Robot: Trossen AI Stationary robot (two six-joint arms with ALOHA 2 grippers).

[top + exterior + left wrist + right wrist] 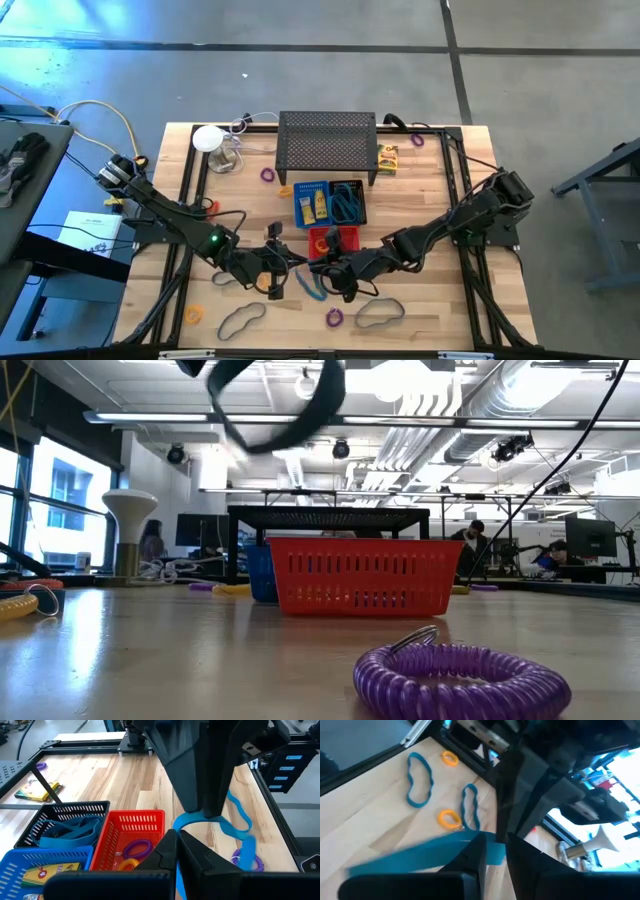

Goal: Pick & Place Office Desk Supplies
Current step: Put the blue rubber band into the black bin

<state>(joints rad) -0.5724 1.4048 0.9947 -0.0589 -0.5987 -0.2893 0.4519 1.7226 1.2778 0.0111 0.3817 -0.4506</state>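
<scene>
**Kid:** Purple curly ring [462, 678] sits right up close on the table [430, 215], not picked up yet. What are the arms doing?

**Helper:** Both meet near the front of the red bin [331, 240]. The left gripper [176, 846] is squeezed shut on a blue band [235, 822]. The right gripper [492, 851] is nearly shut and pinches a blue band [420, 854] too. It looks like the same band, held up off the wood, but I can't be sure.

**Kid:** Is much put away?

**Helper:** Some. The red bin has a purple ring [136, 848] and an orange one inside. The black bin [349, 202] holds blue bands. The blue bin [311, 204] holds a little yellow box.

**Kid:** What's left?

**Helper:** Lots, I think. Two band loops [241, 319] lie at the front edge, an orange ring [194, 315] too, and a yellow box [388, 158] beside the black mesh rack [328, 142].
</scene>
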